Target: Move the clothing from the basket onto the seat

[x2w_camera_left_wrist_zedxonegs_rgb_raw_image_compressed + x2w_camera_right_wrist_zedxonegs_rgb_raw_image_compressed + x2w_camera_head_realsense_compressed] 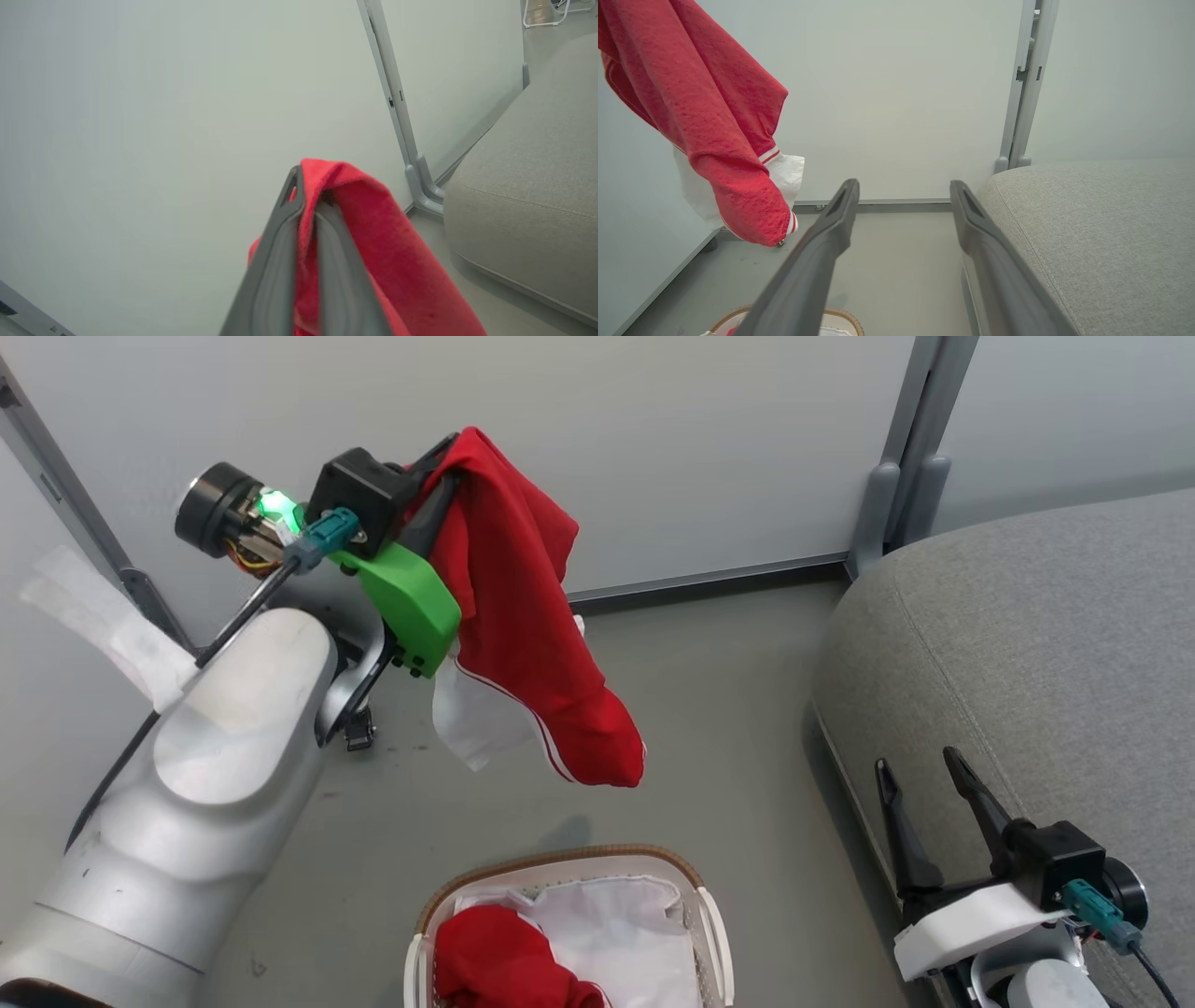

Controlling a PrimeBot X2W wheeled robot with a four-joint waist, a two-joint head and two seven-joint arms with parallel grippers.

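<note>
Jaws: grips one red garment (523, 616) in the left jaws, high above the basket (579, 854) to clear its rim; holds the right jaws wide, empty, right of the basket; leaves another garment (495, 961) inside it.

Grey floor (728, 709), smooth, a few scuff marks. Basket (560, 861) sits on it at 6 o'clock in the head view, cut off by the bottom edge. White cloth (625, 924) inside it, with a piece of red clothing (499, 957) bunched on the basket's 8 o'clock side. Seat (1027, 644) rests on the floor at 3 to 4 o'clock, near the basket but apart, with bare floor between. Pale wall panels (700, 448) stand along 12 o'clock, with a grey rail (709, 581) at their base. Grey post foot (878, 523) at 1 o'clock, just beside the seat's far corner. Small dark foot (359, 733) on the floor at 9 o'clock. Faint shadow (569, 831) just past the basket's 12 o'clock rim.
</note>
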